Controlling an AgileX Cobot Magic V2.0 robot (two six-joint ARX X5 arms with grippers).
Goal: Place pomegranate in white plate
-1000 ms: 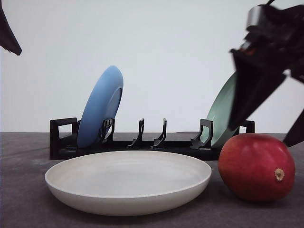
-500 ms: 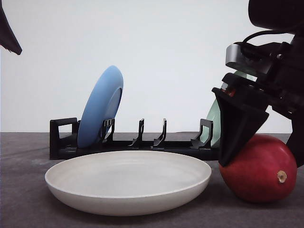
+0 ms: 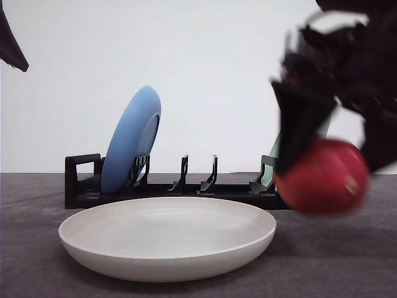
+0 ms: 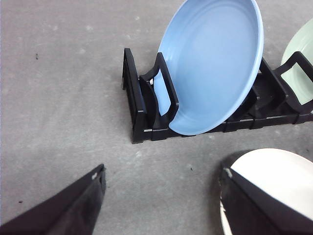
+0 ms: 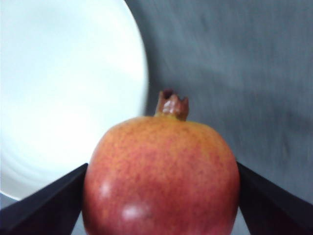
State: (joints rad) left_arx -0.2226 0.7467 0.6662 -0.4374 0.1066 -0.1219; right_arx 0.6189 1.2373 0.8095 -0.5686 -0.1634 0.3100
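The right gripper [image 3: 329, 155] is clamped on the shiny red round pomegranate [image 3: 322, 176], one black finger on each side of the fruit, as the right wrist view shows. In the front view the fruit hangs in the air above the grey bench [image 3: 37, 261], with a clear gap under it, and it looks blurred, so it seems to be on the move. It sits just to the right of the wide, shallow white plate [image 3: 167, 239] and is not over it yet. The step in hand looks like the carry: the fruit is up off the bench and has to go across to the plate. The next move calls for a slide to the left until the fruit is above the middle of the plate, then a slow drop, then letting go. The fruit is round and could roll, so a low, soft set-down would help. Behind the plate a black plate rack [image 3: 180, 186] holds a light blue plate [image 3: 131, 138] on its edge. The left gripper [image 4: 161, 205] is spread wide with nothing between its fingers, near the rack.
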